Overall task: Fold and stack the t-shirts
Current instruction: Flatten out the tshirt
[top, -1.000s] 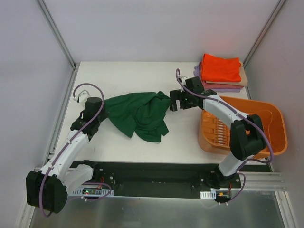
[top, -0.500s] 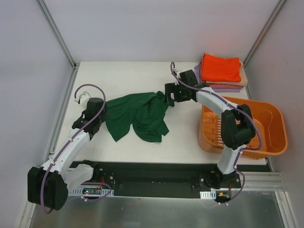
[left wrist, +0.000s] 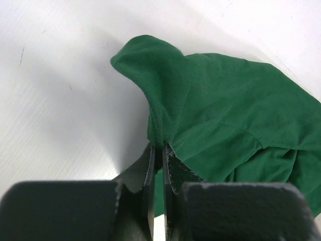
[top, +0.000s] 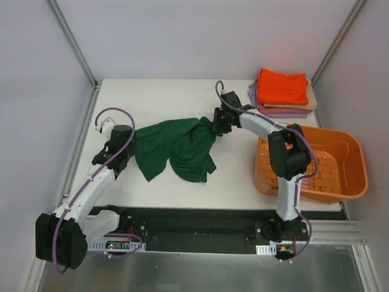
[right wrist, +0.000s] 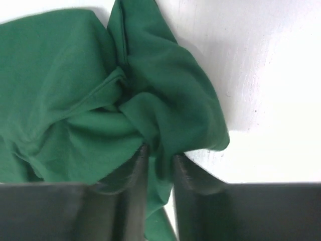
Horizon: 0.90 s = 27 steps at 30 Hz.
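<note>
A dark green t-shirt (top: 176, 146) lies crumpled and stretched across the middle of the white table (top: 158, 97). My left gripper (top: 132, 146) is shut on its left edge, and the left wrist view shows a hem of the shirt (left wrist: 225, 115) pinched at the gripper's tips (left wrist: 161, 146). My right gripper (top: 214, 129) is at the shirt's upper right corner. In the right wrist view, its narrowed jaws (right wrist: 159, 153) hold a bunched fold of the shirt (right wrist: 65, 90). At the back right is a folded stack: an orange shirt (top: 282, 87) on top, with tan (top: 311, 100) and lavender (top: 282, 112) beneath.
An orange plastic basket (top: 358, 164) stands at the right edge of the table, under the right arm's elbow. White walls with metal rails close in the table on three sides. The arm bases sit on a black rail at the near edge.
The right gripper moved left onto the green shirt's upper right corner and closed from wide open onto a fold. The left gripper kept its grip, shifting slightly.
</note>
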### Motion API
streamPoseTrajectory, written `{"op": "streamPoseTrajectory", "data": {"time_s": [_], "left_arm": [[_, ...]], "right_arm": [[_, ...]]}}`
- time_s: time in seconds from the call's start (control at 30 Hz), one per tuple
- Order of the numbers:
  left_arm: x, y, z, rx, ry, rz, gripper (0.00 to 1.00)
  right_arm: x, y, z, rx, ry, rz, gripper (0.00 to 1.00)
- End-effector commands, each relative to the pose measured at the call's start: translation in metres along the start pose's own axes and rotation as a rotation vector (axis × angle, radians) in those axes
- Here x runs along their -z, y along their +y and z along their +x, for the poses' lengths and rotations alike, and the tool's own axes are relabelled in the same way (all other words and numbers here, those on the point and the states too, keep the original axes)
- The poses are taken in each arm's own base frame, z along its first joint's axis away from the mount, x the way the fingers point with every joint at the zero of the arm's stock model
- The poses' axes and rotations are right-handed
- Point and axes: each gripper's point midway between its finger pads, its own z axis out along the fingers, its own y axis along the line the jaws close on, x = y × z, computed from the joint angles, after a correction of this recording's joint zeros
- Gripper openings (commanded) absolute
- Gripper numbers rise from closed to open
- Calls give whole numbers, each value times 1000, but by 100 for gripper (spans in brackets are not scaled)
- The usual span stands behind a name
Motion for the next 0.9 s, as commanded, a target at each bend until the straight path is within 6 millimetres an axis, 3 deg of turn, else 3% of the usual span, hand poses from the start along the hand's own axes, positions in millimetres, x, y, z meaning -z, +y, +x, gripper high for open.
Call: {"op": "streamPoseTrajectory", "data": {"time_s": [0.0, 0.07, 0.13, 0.2, 0.37, 0.47, 0.63, 0.87], "left_arm": [[6, -2, -17, 15, -44, 8, 0], [14, -9, -34, 32, -84, 33, 0], [24, -18, -59, 51, -143, 56, 0], [46, -36, -102, 62, -235, 105, 0], [111, -64, -199, 104, -460, 195, 0], [158, -72, -245, 120, -589, 231, 0], [236, -78, -290, 131, -748, 332, 0], [334, -60, -308, 174, -916, 461, 0]], "right_arm": [[22, 19, -34, 26, -130, -50, 16], [45, 22, -52, 95, -184, -37, 4], [72, 27, -70, 156, -248, -50, 1], [105, 31, -88, 194, -317, -70, 1], [218, 54, -133, 344, -546, -117, 1], [284, 61, -142, 392, -660, -106, 2], [383, 78, -134, 478, -826, -165, 2], [499, 107, -87, 573, -1015, -363, 1]]}}
